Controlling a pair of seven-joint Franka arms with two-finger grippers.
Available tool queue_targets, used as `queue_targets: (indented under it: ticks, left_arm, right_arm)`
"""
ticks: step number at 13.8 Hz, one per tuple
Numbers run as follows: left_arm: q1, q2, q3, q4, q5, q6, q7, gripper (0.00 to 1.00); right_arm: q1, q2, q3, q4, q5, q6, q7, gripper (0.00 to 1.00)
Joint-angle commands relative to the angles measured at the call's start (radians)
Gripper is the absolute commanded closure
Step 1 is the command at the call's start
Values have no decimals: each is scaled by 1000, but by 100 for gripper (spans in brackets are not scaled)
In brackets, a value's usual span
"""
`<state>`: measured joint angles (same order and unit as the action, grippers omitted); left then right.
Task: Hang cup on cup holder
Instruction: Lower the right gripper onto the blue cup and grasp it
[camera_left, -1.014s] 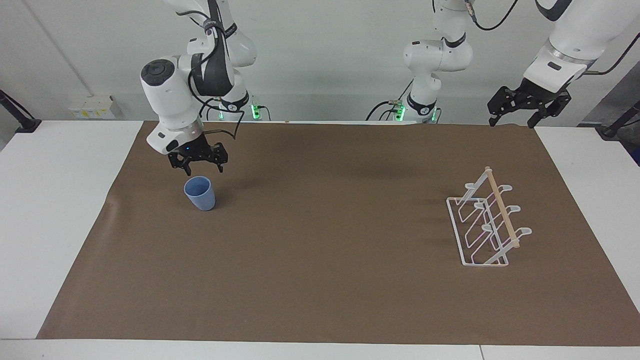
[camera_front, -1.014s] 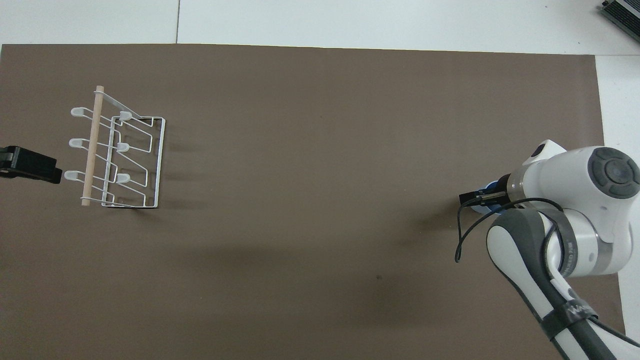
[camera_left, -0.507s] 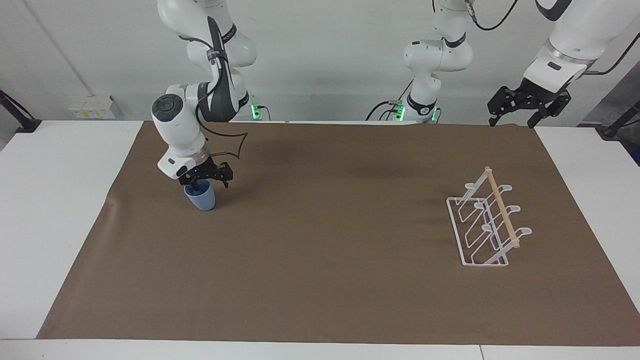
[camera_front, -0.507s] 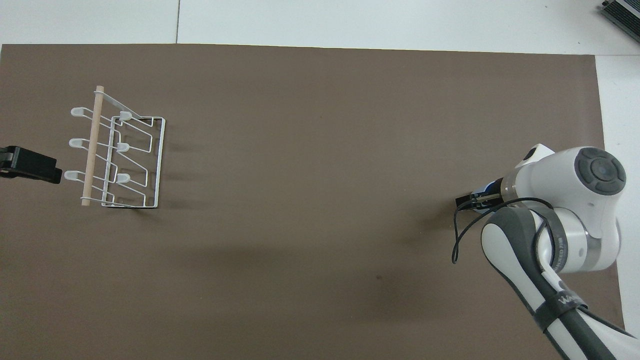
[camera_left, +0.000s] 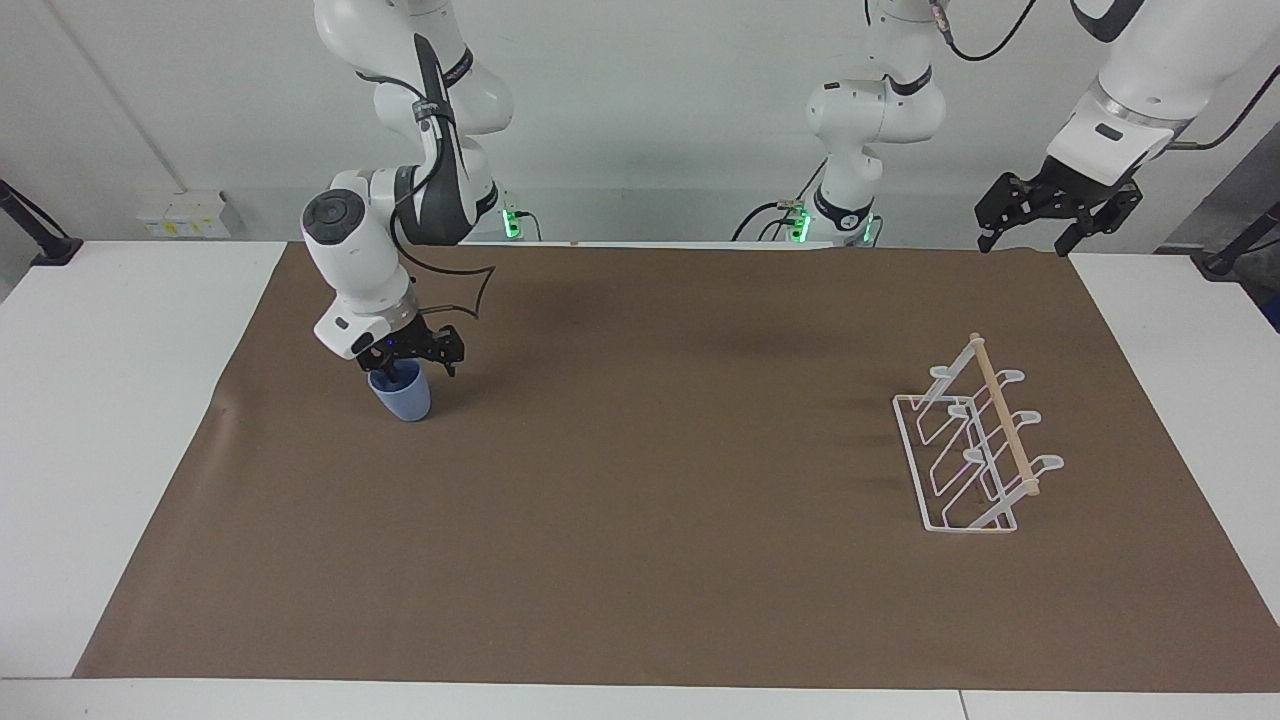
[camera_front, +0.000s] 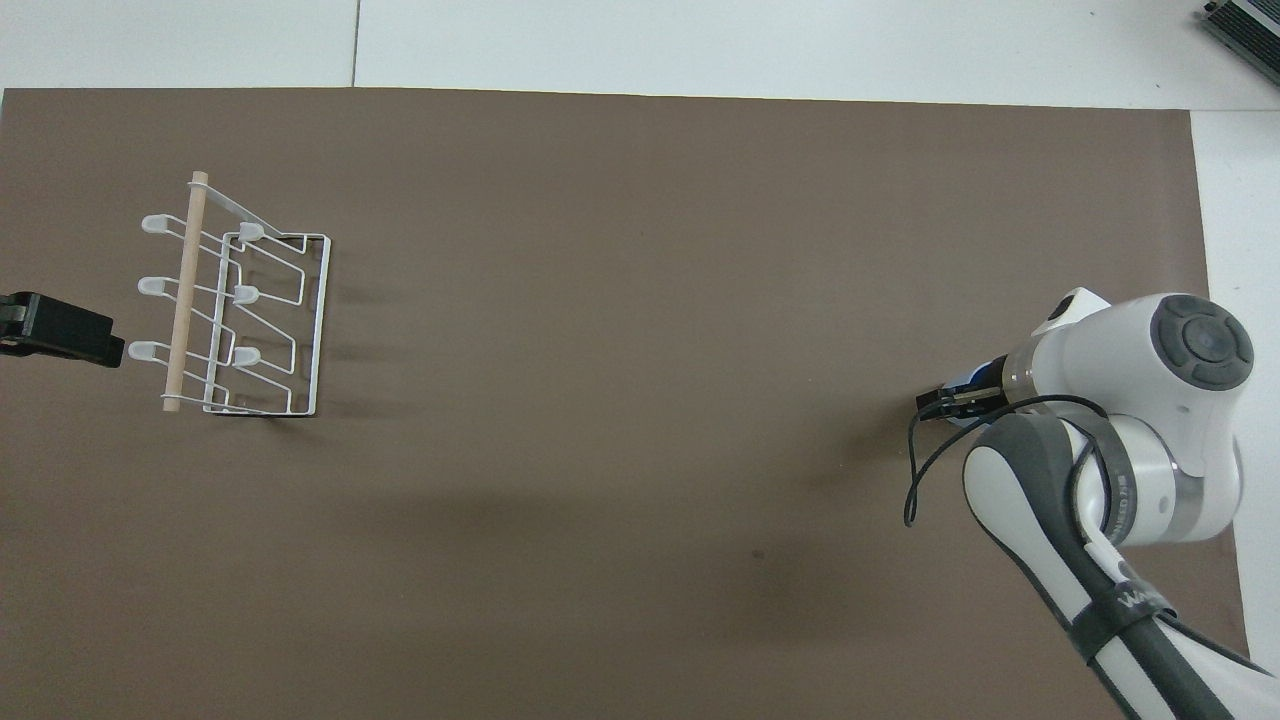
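The light-blue cup (camera_left: 403, 398) stands upright on the brown mat toward the right arm's end of the table. My right gripper (camera_left: 418, 372) is down at the cup's rim with its fingers spread, one dipping into the mouth. In the overhead view the right arm covers the cup (camera_front: 966, 381) except for a blue sliver, beside the right gripper (camera_front: 945, 402). The white wire cup holder (camera_left: 975, 450) with its wooden dowel stands empty toward the left arm's end; it also shows in the overhead view (camera_front: 240, 310). My left gripper (camera_left: 1030, 243) waits open, raised over the mat's side edge near the holder.
The brown mat (camera_left: 650, 520) covers most of the white table (camera_left: 100, 400). A loose black cable (camera_front: 915, 470) hangs from the right wrist. The left gripper's black tip (camera_front: 60, 330) shows at the overhead view's edge beside the holder.
My right gripper came down from above the cup to its rim. In the last half second it barely moved. The cup, the holder and the left arm stayed put.
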<state>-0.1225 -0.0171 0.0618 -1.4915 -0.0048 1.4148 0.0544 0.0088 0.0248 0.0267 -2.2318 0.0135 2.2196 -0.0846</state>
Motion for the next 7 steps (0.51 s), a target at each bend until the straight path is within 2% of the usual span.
queue_targets:
  ticks: [1, 2, 7]
  left_arm:
    - [3, -26, -2, -27, 3, -2, 5, 0]
    - [3, -26, -2, -27, 3, -2, 5, 0]
    - [4, -26, -2, -27, 3, -4, 5, 0]
  right_arm:
    - [-4, -5, 1, -12, 16, 22, 5, 94]
    - [-4, -5, 2, -12, 16, 22, 5, 99]
    - [-4, -5, 2, -11, 14, 8, 6, 100]
